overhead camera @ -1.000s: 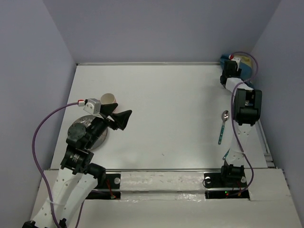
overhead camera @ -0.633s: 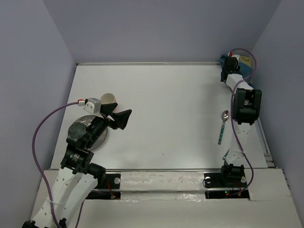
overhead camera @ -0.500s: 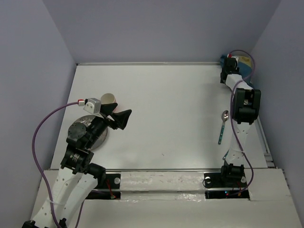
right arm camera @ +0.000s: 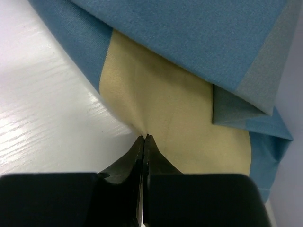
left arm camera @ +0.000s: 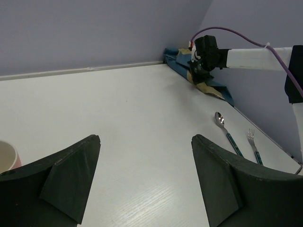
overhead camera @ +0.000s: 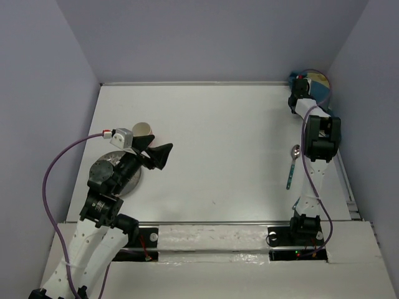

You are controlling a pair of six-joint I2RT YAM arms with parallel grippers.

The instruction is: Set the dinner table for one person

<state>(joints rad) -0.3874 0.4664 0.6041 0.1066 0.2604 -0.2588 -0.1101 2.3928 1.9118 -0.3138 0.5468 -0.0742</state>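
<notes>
The dinner table [overhead camera: 218, 137] is a wide white top. A blue-and-tan placemat [overhead camera: 320, 83] lies crumpled in its far right corner. My right gripper [overhead camera: 300, 85] is down at that corner, shut on a pinch of the tan cloth [right arm camera: 161, 99], which puckers at the fingertips of the right gripper [right arm camera: 145, 137]. A spoon [overhead camera: 292, 167] lies beside the right arm, and a fork [left arm camera: 254, 144] shows next to it in the left wrist view. My left gripper [overhead camera: 161, 154] hangs open over bare table with nothing between its fingers [left arm camera: 71, 175].
A pale paper cup [overhead camera: 143, 130] stands just behind the left gripper. A grey plate [overhead camera: 112, 171] lies partly under the left arm. Purple walls close in the table on three sides; the right arm reaches along the right edge.
The right gripper has shut on the placemat's tan cloth and come down a little. The left arm has stayed where it was.
</notes>
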